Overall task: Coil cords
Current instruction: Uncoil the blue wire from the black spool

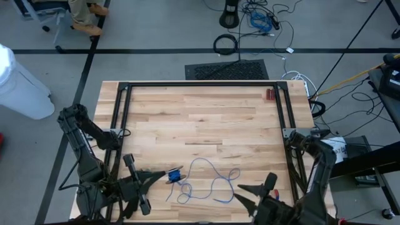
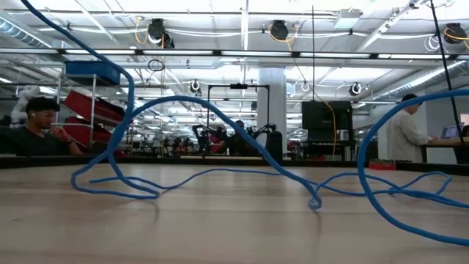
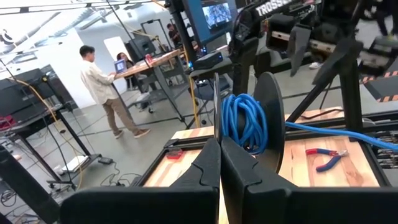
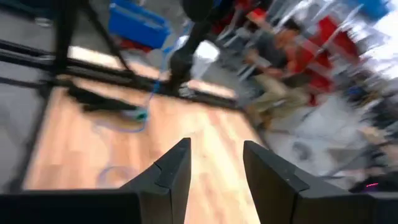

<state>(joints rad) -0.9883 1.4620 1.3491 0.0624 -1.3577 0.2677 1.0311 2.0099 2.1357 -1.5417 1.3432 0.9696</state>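
Note:
A thin blue cord [image 1: 212, 181] lies in loose loops on the wooden table near its front edge; the loops also show in the low view [image 2: 220, 176]. One end is wound on a small dark spool [image 1: 175, 177], with blue turns between two dark discs [image 3: 245, 121]. My left gripper [image 1: 164, 177] is at the front left, shut on the spool. My right gripper [image 1: 240, 195] is open and empty at the front right, just right of the loose loops, pointing toward them [image 4: 214, 155]. My left gripper pinches the spool's near disc [image 3: 216, 115] between its two fingertips at the disc's rim. The fingers come level from the table's left side. The spool stands on edge, the wound cord beyond the fingers, and the loose cord trails off it toward the table's right.
Red-and-blue-handled pliers [image 1: 270, 95] lie at the table's front right and show in the left wrist view [image 3: 328, 158]. A black frame [image 1: 200, 84] borders the table's far edge and sides. A thick black cable ring [image 1: 225, 44] lies on the floor beyond. People are in the room behind.

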